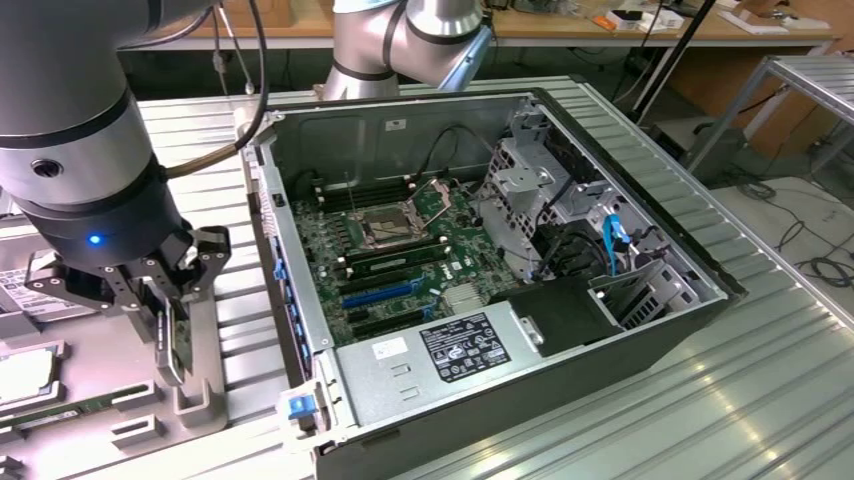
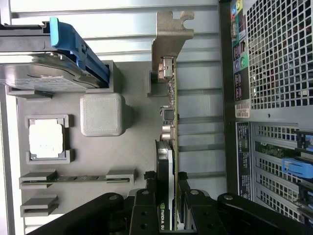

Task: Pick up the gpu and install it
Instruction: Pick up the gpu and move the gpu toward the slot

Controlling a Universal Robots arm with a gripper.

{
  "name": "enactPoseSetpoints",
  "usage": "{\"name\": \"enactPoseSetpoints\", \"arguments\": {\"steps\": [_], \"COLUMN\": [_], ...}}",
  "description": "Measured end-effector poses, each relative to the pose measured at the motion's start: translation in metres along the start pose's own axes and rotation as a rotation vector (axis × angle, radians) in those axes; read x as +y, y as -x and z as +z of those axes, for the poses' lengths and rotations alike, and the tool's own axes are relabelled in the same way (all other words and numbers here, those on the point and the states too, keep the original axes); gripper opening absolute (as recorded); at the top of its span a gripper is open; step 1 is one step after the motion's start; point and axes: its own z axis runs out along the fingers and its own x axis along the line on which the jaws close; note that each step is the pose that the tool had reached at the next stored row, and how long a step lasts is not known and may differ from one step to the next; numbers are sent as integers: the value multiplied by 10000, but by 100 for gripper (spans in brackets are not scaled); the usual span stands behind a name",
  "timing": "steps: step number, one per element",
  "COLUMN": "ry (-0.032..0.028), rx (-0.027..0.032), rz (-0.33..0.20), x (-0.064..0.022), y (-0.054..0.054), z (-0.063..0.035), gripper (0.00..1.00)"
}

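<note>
The gpu [image 1: 172, 345] is held on edge above the grey holder tray [image 1: 214, 390] at the exterior view's left. In the wrist view the gpu [image 2: 168, 117] is a thin green board with a black face, and its silver bracket [image 2: 171, 34] is at the far end. My gripper [image 1: 166, 318] hangs straight over it. The gripper [image 2: 166, 191] has one black finger against each face of the card, shut on it. The card's lower edge is clear of the holder. The open computer case [image 1: 534, 96] lies beside the tray, with its motherboard [image 1: 400, 250] and blue card slots [image 1: 380, 292] exposed.
The tray [image 2: 132, 147] holds a hard drive in a blue carrier [image 2: 44, 73], a CPU [image 2: 46, 138] and a RAM stick [image 2: 78, 178]. The case's rear grille [image 2: 279, 58] is close beside the card. A second arm's base [image 1: 400, 40] stands behind the case.
</note>
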Motion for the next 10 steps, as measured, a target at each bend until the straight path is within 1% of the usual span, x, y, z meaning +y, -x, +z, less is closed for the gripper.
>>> {"name": "enactPoseSetpoints", "arguments": {"steps": [10], "ry": [1], "rx": [-1], "rz": [0], "x": [2], "y": [1], "z": [-42], "gripper": [27]}}
